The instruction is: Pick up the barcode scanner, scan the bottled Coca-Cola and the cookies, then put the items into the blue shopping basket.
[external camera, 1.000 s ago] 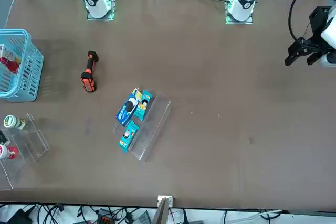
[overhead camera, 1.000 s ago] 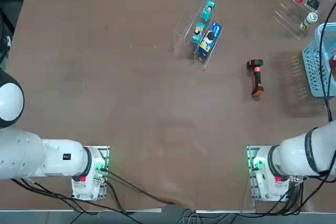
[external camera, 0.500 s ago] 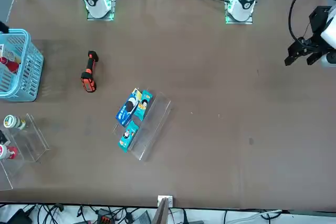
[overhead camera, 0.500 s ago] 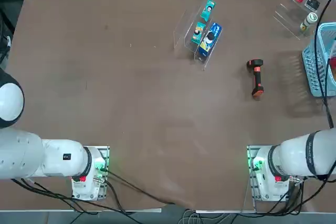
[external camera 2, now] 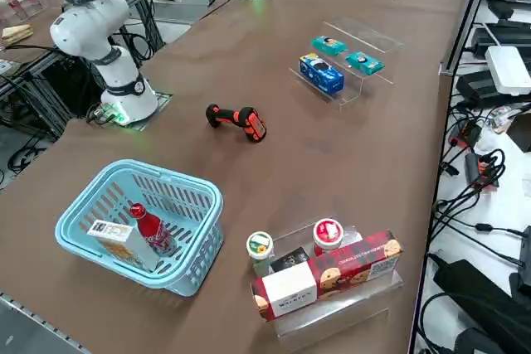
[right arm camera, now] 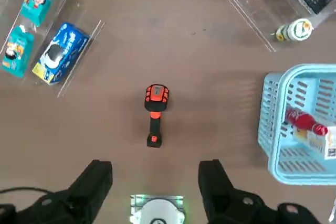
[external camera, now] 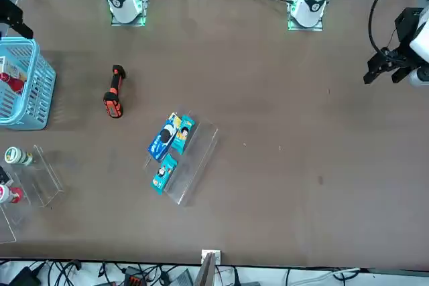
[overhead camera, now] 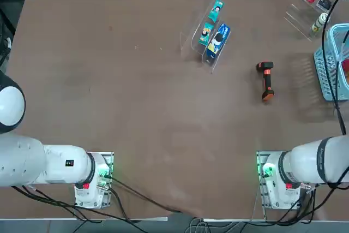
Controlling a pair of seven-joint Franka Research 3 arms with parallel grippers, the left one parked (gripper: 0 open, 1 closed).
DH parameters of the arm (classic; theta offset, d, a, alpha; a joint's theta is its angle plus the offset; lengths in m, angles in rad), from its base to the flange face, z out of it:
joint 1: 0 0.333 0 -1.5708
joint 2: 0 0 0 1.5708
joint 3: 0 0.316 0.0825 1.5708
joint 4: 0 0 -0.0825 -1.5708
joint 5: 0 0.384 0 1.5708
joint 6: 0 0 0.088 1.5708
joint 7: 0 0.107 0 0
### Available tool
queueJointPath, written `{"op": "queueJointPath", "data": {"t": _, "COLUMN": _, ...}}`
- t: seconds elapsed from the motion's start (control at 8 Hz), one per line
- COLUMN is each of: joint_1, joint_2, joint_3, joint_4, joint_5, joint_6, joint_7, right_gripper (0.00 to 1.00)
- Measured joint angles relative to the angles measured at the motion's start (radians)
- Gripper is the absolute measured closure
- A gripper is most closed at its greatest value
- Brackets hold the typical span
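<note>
The barcode scanner point(overhead camera: 266, 80) point(right arm camera: 155, 111) lies flat on the brown table, black head away from the arm bases in the top view. The blue shopping basket point(external camera 2: 199, 246) point(right arm camera: 275, 124) stands at the table's right edge. Inside it lie the red bottled Coca-Cola point(external camera 2: 151, 225) point(right arm camera: 304, 121) and the white cookies box point(external camera 2: 116, 242). My right gripper point(right arm camera: 155, 179) hangs open and empty, high above the table between the scanner and its own base. It is apart from both the scanner and the basket.
A clear stand point(overhead camera: 203, 34) holds a dark blue packet point(right arm camera: 59, 52) and two teal packets. A second clear stand point(external camera 2: 332, 308) beside the basket carries two cups and a red box. Cables run along the table's edges.
My right hand has drawn back from over the basket toward the base side, its black end coming into the front view's upper left. The fingers stay open. Nothing on the table moved.
</note>
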Motion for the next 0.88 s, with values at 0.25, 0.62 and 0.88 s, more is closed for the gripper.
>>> {"op": "queueJointPath", "data": {"t": 0.25, "joint_1": 0.017, "joint_2": -0.001, "joint_3": 0.014, "joint_4": 0.0, "joint_5": -0.01, "joint_6": 0.019, "joint_7": 0.029, "right_gripper": 0.0}}
{"op": "queueJointPath", "data": {"t": 0.62, "joint_1": 0.041, "joint_2": 0.001, "joint_3": 0.018, "joint_4": -0.006, "joint_5": -0.015, "joint_6": 0.078, "joint_7": 0.041, "right_gripper": 0.0}}
{"op": "queueJointPath", "data": {"t": 0.88, "joint_1": 0.042, "joint_2": 0.014, "joint_3": 0.018, "joint_4": -0.015, "joint_5": -0.015, "joint_6": 0.093, "joint_7": 0.048, "right_gripper": 0.0}}
